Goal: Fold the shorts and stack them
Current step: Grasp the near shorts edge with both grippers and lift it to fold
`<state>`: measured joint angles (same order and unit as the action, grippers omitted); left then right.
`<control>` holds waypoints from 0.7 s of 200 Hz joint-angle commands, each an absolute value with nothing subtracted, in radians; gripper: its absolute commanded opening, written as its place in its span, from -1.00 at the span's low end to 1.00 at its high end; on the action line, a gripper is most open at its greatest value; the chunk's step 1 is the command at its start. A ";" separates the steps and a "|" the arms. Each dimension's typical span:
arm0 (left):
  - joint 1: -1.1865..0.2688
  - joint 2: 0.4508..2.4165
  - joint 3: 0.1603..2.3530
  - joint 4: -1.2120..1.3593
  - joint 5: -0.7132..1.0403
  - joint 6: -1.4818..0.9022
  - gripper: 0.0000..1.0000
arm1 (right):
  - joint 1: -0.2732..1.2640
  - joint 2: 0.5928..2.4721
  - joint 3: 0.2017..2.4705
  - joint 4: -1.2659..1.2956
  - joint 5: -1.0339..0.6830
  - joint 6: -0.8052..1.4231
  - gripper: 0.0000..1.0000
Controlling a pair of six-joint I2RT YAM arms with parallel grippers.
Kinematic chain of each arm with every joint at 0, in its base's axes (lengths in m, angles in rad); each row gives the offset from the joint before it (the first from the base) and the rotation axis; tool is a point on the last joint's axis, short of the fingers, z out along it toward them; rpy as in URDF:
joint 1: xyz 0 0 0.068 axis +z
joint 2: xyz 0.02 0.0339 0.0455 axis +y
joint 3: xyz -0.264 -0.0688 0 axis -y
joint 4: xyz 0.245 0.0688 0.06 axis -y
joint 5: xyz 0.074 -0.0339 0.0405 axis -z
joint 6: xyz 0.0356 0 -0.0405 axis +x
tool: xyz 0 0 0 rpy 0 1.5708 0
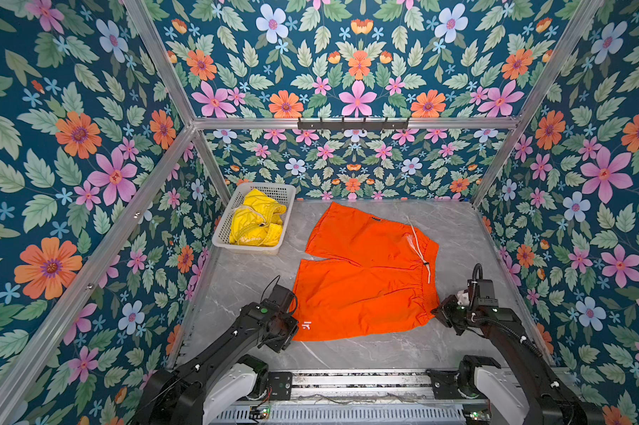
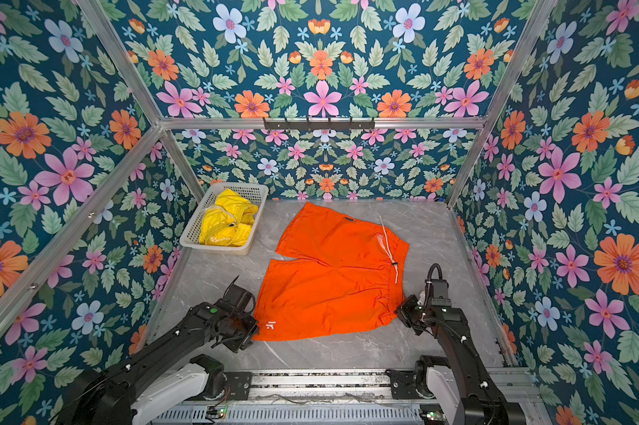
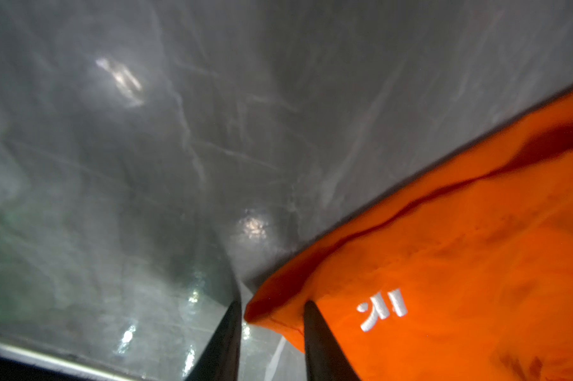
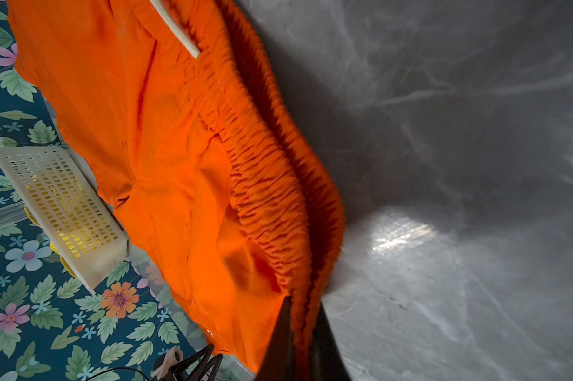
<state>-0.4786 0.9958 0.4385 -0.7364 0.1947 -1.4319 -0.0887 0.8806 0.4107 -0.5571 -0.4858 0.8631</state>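
My left arm and right arm matte black, white housings at the bases, green indicator light, ribbed black cable looped over my right wrist, dark tapered fingers.

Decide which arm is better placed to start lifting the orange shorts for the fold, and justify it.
Right. The right gripper is shut on the waistband corner of the orange shorts; the left gripper only straddles the hem corner, jaws not yet closed.

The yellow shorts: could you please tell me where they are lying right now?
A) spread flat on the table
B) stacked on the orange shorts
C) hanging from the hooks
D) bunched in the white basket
D: the yellow shorts lie crumpled inside the white basket, apart from the orange shorts.
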 commanded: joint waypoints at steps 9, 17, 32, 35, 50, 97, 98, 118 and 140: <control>-0.479 1.006 0.466 -0.763 0.124 -1.407 -0.71 | -0.088 0.881 0.423 -0.574 -0.477 0.856 -0.84; -0.479 1.007 0.485 -0.779 0.099 -1.396 -0.81 | -0.088 0.880 0.427 -0.583 -0.475 0.853 -0.84; -0.479 1.006 0.522 -0.812 0.054 -1.379 -0.98 | -0.088 0.878 0.444 -0.605 -0.470 0.844 -0.84; -0.478 1.005 0.530 -0.820 0.047 -1.376 -1.00 | -0.087 0.878 0.451 -0.614 -0.468 0.839 -0.84; -0.479 0.999 0.570 -0.856 0.010 -1.359 -1.00 | -0.087 0.878 0.478 -0.661 -0.458 0.819 -0.85; -0.479 0.976 0.756 -0.991 -0.122 -1.266 -1.00 | -0.084 0.847 0.614 -0.861 -0.389 0.751 -0.86; -0.479 0.977 0.761 -0.992 -0.124 -1.263 -1.00 | -0.083 0.847 0.616 -0.866 -0.389 0.750 -0.86; -0.479 0.994 0.851 -1.024 -0.178 -1.200 -1.00 | -0.084 0.854 0.692 -0.938 -0.370 0.720 -0.87; -0.479 1.037 0.967 -1.060 -0.220 -1.133 -1.00 | -0.084 0.873 0.790 -1.011 -0.343 0.681 -0.88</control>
<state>-0.4801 1.0069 0.8772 -0.9684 -0.0929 -1.2385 -0.0834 0.8593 0.7139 -0.8867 -0.4229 0.7437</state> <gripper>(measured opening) 0.056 0.080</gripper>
